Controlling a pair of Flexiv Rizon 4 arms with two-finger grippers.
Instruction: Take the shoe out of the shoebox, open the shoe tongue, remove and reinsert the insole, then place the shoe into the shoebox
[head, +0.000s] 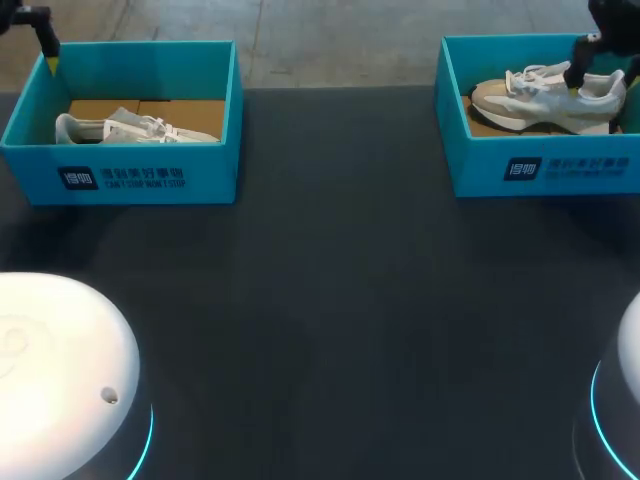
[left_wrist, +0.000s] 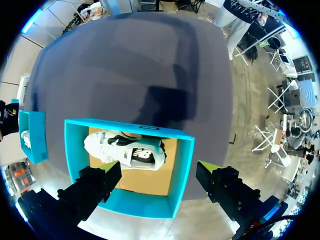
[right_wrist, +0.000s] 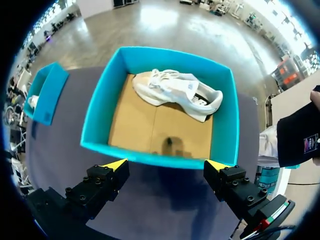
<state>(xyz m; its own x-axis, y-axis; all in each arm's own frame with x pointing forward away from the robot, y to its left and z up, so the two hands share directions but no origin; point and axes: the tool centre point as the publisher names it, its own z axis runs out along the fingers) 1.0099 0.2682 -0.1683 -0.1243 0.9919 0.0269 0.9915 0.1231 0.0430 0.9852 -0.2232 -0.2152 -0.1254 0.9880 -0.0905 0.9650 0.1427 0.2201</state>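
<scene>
Hovering wide open, left gripper (left_wrist: 159, 167) at left shoebox (head: 212, 172), right gripper (right_wrist: 166, 164) at right shoebox (head: 472, 172)

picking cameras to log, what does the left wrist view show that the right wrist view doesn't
Only the left wrist view: the left gripper, open and holding nothing, and a close look into the left shoebox with the left shoe on its cardboard floor.
Only the right wrist view: the right gripper, open and holding nothing, with the right shoebox ahead of it and the right shoe by its far wall.
Both: the dark table, and the other arm's shoebox small off to one side.
</scene>
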